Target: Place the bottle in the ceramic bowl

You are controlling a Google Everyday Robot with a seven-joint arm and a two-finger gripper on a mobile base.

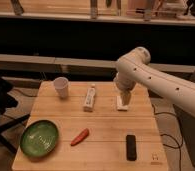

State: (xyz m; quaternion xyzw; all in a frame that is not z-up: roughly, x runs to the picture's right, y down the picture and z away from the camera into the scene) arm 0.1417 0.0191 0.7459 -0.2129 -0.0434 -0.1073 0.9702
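Items I log from the camera view:

1. Wooden table (106, 150): light slatted top that carries everything below.
2. Bottle (90, 97): slim, white, lying on its side in the far middle of the table, with its narrow end towards the far edge. It sits between the cup and the block, touching neither. Nothing holds it.
3. Ceramic bowl (39, 138): green glazed, wide and shallow, at the near left corner. I see nothing inside it, and it is well apart from the bottle.
4. White paper cup (61, 87): upright at the far left, near the bottle.
5. White rectangular block (122, 105): flat on the table, to the right of the bottle.
6. Small red object (80, 136): elongated, possibly a chilli pepper, lying just right of the bowl.
7. Black oblong object (131, 147): flat on the table at the near right.
8. Arm (161, 85): white, entering from the right and bending down over the table.
9. Gripper (124, 97): points down directly over the white block; whether it touches the top or is above it I cannot tell. I cannot tell whether it is parted or closed, and it is clear of the bottle.
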